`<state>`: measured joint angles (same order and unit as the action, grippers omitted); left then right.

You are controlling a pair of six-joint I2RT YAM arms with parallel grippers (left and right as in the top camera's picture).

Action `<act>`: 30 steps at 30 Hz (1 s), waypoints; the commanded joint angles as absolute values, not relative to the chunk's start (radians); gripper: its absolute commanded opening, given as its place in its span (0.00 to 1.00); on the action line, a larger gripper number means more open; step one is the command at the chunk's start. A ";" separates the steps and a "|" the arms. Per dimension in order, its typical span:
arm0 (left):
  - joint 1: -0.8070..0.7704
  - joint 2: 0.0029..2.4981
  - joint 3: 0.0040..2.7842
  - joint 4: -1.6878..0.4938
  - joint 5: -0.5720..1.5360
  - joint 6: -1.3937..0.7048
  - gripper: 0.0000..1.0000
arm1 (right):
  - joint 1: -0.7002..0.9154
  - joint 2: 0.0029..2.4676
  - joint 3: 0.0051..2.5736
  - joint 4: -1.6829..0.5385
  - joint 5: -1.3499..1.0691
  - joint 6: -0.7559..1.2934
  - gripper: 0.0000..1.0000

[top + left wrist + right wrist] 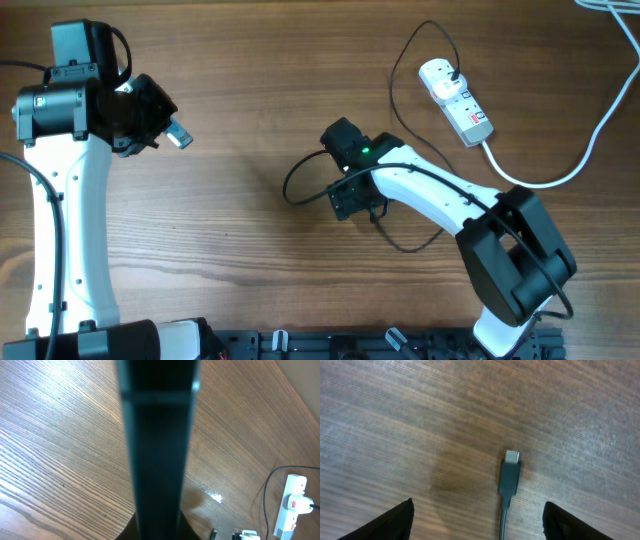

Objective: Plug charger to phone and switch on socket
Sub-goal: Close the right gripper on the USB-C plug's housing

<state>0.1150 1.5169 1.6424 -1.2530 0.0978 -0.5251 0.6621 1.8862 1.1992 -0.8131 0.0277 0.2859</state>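
The table [240, 80] is brown wood with fine streaked grain. The charger [510, 477] is black, its tip silver. The socket [455, 100] is white with red marks, and its lead [598, 133] is white. The phone [157, 450] looks dark teal-black. The arms [60, 230] are white and black, the right one with a green light [366, 153].

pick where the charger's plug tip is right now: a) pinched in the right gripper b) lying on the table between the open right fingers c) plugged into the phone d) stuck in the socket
b, the plug tip lies flat on the table, and the right gripper is open on either side of it without touching it.
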 commanded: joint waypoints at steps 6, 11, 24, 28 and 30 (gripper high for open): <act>0.113 1.515 1.649 -1.246 0.088 -0.532 0.04 | 0.660 1.928 1.156 -0.771 0.094 0.288 0.62; 0.113 1.515 1.649 -1.246 0.088 -0.532 0.04 | 0.660 1.932 1.151 -0.768 0.093 0.290 0.44; 0.113 1.515 1.649 -1.246 0.088 -0.532 0.04 | 0.659 1.934 1.097 -0.745 0.089 0.288 0.41; 0.113 1.515 1.649 -1.246 0.089 -0.532 0.04 | 0.640 1.934 1.097 -0.742 0.076 0.276 0.41; 0.113 1.515 1.649 -1.246 0.089 -0.532 0.04 | 0.622 1.934 1.097 -0.738 0.039 0.228 0.40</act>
<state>0.1150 1.5169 1.6424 -1.2530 0.0978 -0.5251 0.6510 1.8961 1.1400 -0.7414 0.0555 0.2810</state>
